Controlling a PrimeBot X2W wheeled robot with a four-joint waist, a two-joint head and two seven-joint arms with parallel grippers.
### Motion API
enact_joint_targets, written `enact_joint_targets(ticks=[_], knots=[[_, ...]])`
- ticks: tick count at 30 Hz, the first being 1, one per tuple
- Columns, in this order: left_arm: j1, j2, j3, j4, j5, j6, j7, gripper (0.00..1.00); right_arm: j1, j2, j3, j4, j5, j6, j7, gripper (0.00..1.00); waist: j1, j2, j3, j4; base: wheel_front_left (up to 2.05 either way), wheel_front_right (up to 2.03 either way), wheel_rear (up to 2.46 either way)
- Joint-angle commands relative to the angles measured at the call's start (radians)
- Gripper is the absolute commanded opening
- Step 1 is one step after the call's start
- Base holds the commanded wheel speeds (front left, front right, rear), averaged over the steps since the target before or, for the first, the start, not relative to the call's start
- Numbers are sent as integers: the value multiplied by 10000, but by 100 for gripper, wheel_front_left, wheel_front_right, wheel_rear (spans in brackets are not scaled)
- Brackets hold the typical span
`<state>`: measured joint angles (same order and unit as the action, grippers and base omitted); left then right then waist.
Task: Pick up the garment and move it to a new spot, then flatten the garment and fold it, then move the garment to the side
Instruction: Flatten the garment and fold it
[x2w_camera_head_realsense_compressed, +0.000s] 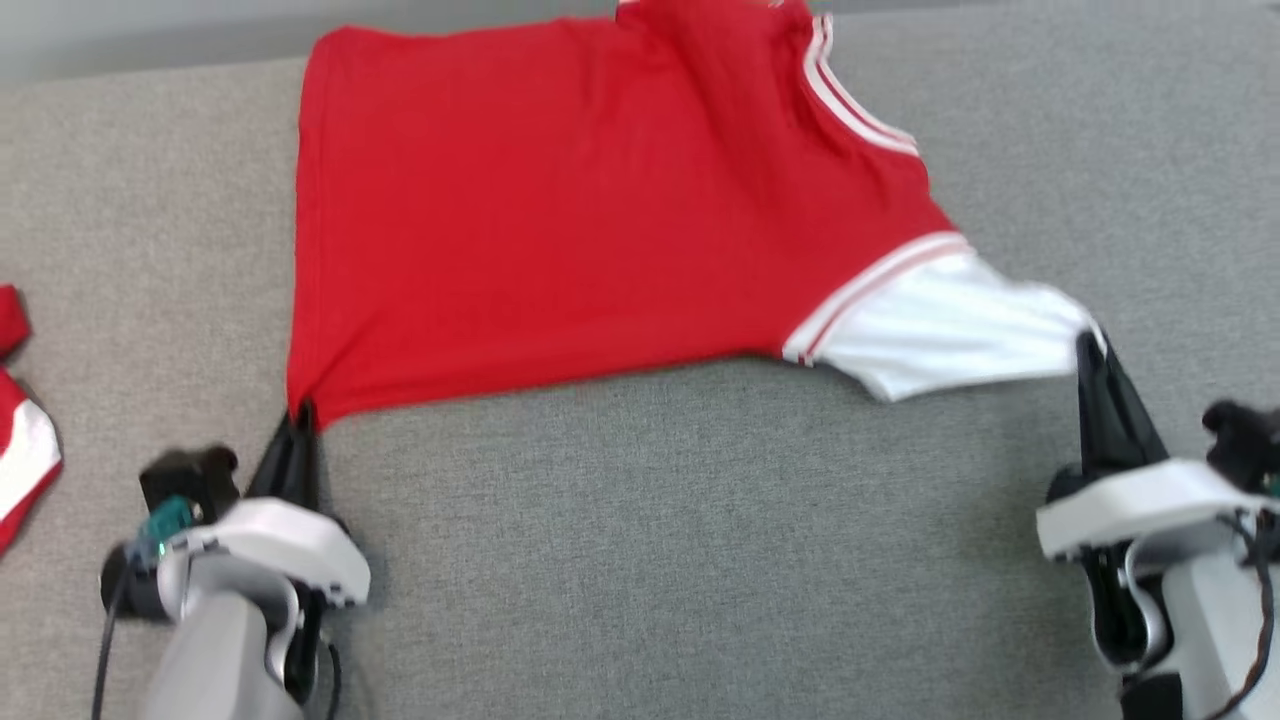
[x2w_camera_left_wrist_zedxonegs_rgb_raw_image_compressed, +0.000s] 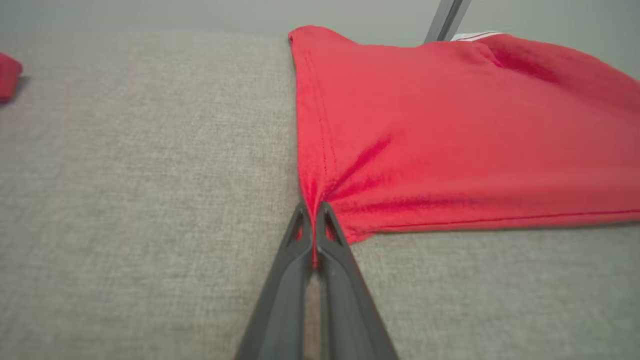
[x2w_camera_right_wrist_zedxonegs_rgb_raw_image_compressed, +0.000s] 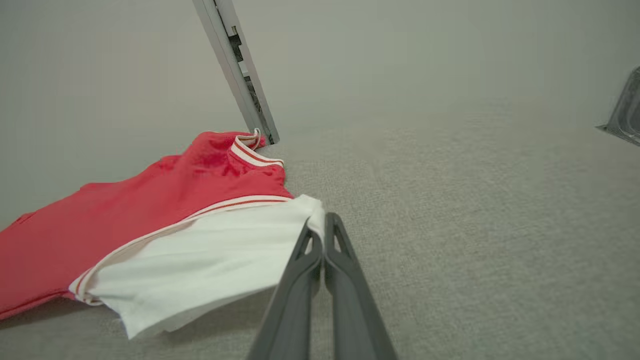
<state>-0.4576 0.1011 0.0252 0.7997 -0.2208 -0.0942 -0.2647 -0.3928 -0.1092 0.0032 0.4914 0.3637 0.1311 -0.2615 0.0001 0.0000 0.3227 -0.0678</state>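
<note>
left gripper (x2w_camera_head_realsense_compressed: 300, 415) clamped on garment (x2w_camera_head_realsense_compressed: 600, 200) corner; right gripper (x2w_camera_head_realsense_compressed: 1088, 345) pinching sleeve (x2w_camera_head_realsense_compressed: 940, 320) tip; garment top cropped, head view.

Our left gripper (x2w_camera_head_realsense_compressed: 300, 418) has its two dark fingers pressed together, leaning a little inward, with a red corner of the garment (x2w_camera_head_realsense_compressed: 560, 200) nipped between the very tips. Behind the jaws, our white left wrist (x2w_camera_head_realsense_compressed: 270, 560) and pale left forearm (x2w_camera_head_realsense_compressed: 215, 660) run back toward us. Our right gripper (x2w_camera_head_realsense_compressed: 1092, 345) also leans inward, jaws closed tight, with the garment's white sleeve edge caught at their tips. Our right wrist (x2w_camera_head_realsense_compressed: 1140, 510) sits just behind them.
</note>
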Motion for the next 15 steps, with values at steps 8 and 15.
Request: enact_joint_targets(ticks=[8,15], knots=[[2606,-302,577,-470,229,3,17,0,2210,-48,-367,-37,89,-11,-50,0,-1,0,-1983,-99,0,0,0],[4298,-420,967,-1068,80,9,3,0,3787,-178,-390,44,130,-19,-51,0,-1,0,-3252,-126,0,0,0]])
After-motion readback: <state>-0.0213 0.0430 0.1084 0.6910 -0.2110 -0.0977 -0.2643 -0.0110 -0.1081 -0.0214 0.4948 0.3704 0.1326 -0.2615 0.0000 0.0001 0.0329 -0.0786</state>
